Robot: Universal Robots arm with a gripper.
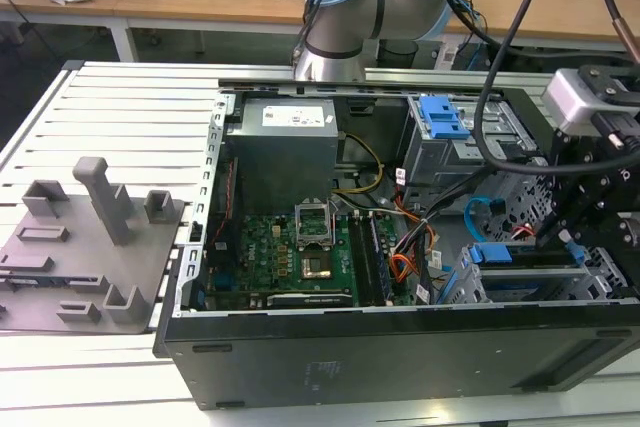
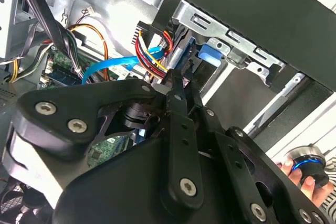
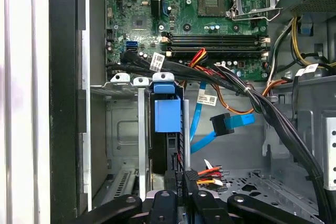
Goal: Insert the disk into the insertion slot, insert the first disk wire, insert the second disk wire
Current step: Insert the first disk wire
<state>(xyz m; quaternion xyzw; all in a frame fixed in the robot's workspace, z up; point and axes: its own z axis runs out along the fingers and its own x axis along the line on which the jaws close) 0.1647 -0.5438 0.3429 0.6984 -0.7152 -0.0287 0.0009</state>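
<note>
The gripper point(image 3: 177, 178) is seen in the first wrist view with its fingers drawn close together on the dark plug of the first disk wire point(image 3: 207, 174), an orange-red-yellow bundle, held just beside the disk's end. The disk point(image 3: 168, 116) is already seated in the insertion slot point(image 3: 142, 129), its blue carrier tab standing proud of the cage, at the corner of the open computer case point(image 1: 400, 357) by the near wall on the exterior view's right. The second disk wire point(image 3: 231, 121) is left hanging free in a loop just past the slot, its plug touching nothing. Beyond it, the green motherboard point(image 3: 210, 19) is laid across the case floor.
</note>
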